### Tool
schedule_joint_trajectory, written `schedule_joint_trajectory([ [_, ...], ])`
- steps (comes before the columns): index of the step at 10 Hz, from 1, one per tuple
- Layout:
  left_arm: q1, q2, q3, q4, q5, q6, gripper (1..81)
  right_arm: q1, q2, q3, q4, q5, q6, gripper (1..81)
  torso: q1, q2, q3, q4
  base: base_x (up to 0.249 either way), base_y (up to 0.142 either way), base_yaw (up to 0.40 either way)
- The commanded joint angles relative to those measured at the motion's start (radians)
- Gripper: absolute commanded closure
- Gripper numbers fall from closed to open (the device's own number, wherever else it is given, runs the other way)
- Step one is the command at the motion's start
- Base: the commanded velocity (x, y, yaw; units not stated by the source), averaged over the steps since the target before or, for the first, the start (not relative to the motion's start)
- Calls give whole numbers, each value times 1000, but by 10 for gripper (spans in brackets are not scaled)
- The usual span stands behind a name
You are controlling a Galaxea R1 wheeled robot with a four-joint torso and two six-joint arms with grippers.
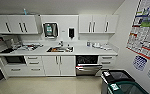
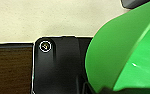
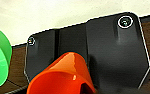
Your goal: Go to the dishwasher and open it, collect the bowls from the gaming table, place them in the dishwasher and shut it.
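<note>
Return step: dishwasher (image 1: 88, 65) lower right of centre under counter (image 1: 91, 52), door part-open, green bowl (image 2: 123, 55) by left wrist, orange bowl (image 3: 63, 75) by right, jaws' state cannot tell; next, drive closer.

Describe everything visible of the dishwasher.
The dishwasher is a built-in unit under the white counter, right of the sink and beside a drawer stack. Its steel-grey door is tipped partly open from the top, with a bar handle near its upper edge. Above the door the inside shows dark, with what looks like a rack. The door's foot sits just above the pale floor. Nothing is touching it.
</note>
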State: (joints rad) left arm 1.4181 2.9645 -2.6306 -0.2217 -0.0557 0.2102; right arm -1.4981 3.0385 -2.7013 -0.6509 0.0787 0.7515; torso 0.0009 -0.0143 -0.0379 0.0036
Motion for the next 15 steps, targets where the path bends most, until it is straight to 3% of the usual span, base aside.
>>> schedule_joint_trajectory([
  [1,-58,-4,4,-7,48,6,811,52,1,2,-12,-36,-3,811,0,0,0,0,179,0,0],
  [15,-58,-4,4,-7,50,5,811,54,2,2,-12,-37,-4,811,1,0,0,0,178,0,0],
])
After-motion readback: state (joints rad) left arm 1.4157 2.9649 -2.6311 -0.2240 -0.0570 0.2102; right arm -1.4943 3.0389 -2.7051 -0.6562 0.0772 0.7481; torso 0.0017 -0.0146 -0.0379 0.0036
